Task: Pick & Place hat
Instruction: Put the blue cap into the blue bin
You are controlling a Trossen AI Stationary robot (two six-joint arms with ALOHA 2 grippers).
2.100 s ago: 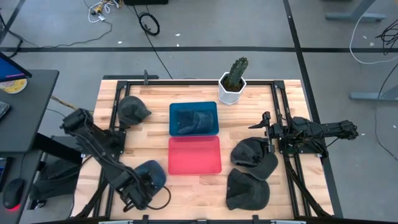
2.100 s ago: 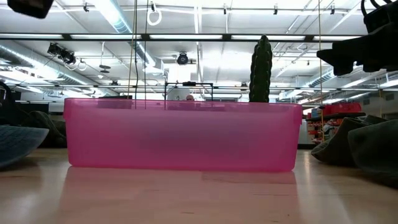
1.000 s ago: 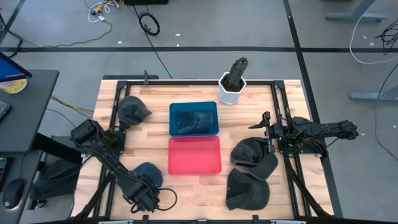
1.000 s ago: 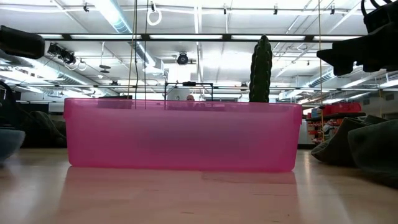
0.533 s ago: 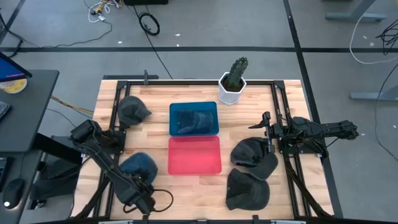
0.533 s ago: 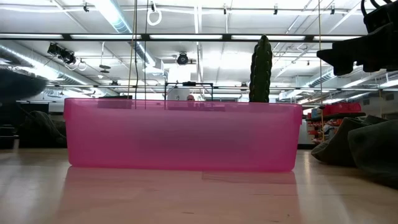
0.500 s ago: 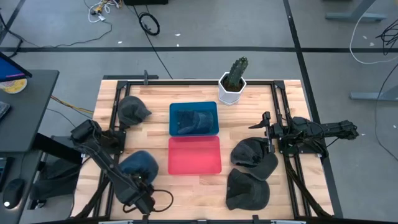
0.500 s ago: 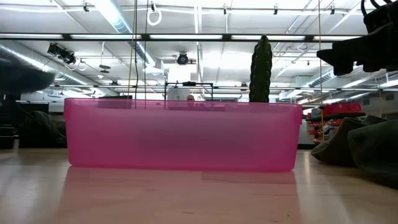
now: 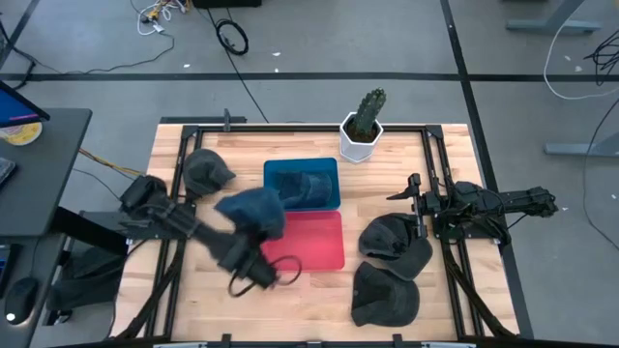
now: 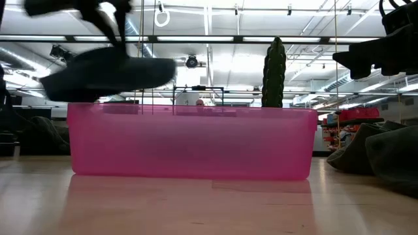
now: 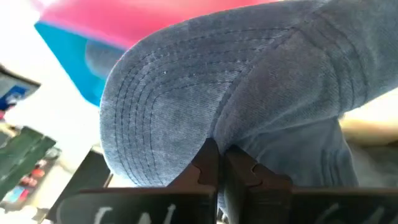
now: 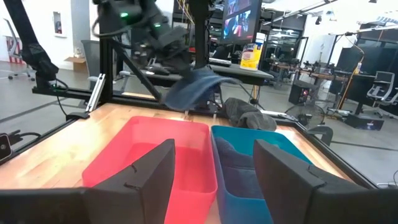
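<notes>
A blue denim hat (image 9: 251, 211) hangs in the air over the far left corner of the red bin (image 9: 309, 246), near the blue bin (image 9: 302, 166). My left gripper (image 11: 217, 165) is shut on it; the low view shows the hat (image 10: 108, 72) dark, above the bin's left end. The blue bin has another blue hat (image 9: 300, 189) lying in it. My right gripper (image 12: 214, 180) waits open at the table's right side, touching nothing. My left gripper pinches a fold of the hat's cloth (image 11: 217, 140) between its two fingers, about where the stitched brim (image 11: 149, 106) meets the crown. The fingers come from the near left side. The hat is lifted clear of table and bins, roughly level.
A dark hat (image 9: 206, 172) lies at the far left. Two dark hats (image 9: 395, 242) (image 9: 385, 295) lie at the near right by the right arm. A potted cactus (image 9: 365, 124) stands at the far edge behind the blue bin.
My left gripper has risen from the table's near left and swung toward the right and far edges, carrying the blue hat. The hat, low at the near left a second ago, now hangs clear above the red bin's far left corner.
</notes>
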